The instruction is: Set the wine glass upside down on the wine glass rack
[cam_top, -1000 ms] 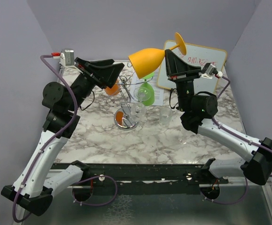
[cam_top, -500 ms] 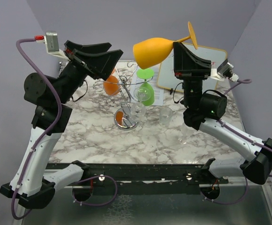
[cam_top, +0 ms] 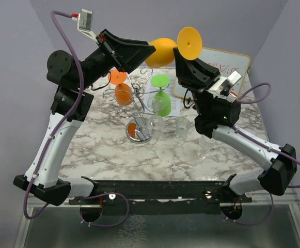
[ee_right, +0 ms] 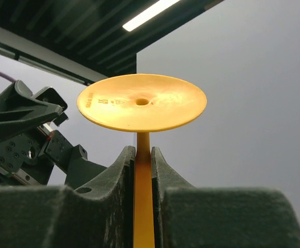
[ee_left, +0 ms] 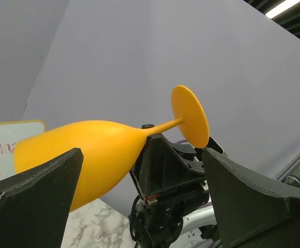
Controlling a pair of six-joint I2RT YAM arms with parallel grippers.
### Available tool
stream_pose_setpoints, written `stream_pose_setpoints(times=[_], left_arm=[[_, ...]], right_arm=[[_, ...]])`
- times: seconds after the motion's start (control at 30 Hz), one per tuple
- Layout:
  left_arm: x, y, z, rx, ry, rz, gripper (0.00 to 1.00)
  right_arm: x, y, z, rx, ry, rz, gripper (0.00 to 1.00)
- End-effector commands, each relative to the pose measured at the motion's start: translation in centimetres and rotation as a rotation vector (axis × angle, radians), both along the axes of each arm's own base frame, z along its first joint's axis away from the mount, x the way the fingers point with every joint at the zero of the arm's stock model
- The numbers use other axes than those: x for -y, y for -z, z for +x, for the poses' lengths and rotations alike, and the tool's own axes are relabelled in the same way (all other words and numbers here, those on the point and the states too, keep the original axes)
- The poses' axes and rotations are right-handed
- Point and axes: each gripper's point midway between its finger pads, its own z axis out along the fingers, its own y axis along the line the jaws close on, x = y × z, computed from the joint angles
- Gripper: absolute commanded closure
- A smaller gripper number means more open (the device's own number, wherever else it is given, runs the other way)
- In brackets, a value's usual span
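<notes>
My right gripper [cam_top: 183,58] is shut on the stem of a yellow-orange wine glass [cam_top: 161,50] and holds it high above the table, lying nearly level. Its foot [cam_top: 189,42] faces the camera and its bowl points left. In the right wrist view the stem [ee_right: 142,175] sits pinched between the fingers, under the round foot [ee_right: 142,103]. My left gripper [cam_top: 148,51] is open, its fingers just short of the bowl [ee_left: 82,150]. The chrome wine glass rack [cam_top: 138,132] stands below, with an orange glass [cam_top: 122,94] and a green glass [cam_top: 161,101] hanging on it.
A whiteboard [cam_top: 219,66] leans at the back right. Clear glasses [cam_top: 183,127] stand on the marble table [cam_top: 113,155] beside the rack's base. A paper sheet lies under the green glass. Purple walls close in the left, back and right.
The left arm rose and swung right until its open fingers came near the bowl. The right gripper turned the glass, so the foot now faces the camera and the bowl points left.
</notes>
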Motion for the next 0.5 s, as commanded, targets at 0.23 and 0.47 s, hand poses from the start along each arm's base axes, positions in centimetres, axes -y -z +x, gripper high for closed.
stream_pose_setpoints(times=[0.23, 0.47], left_arm=[[-1.2, -2.5, -4.4, 0.137, 0.056, -0.060, 0.01], [-1.2, -2.5, -5.0, 0.123, 0.085, -0.055, 0.10]], right_arm=[[-1.7, -0.8, -1.0, 0.246, 0.227, -0.167, 0.99], [-3.6, 0.7, -0.3, 0.336, 0.340, -0.306, 0.99]])
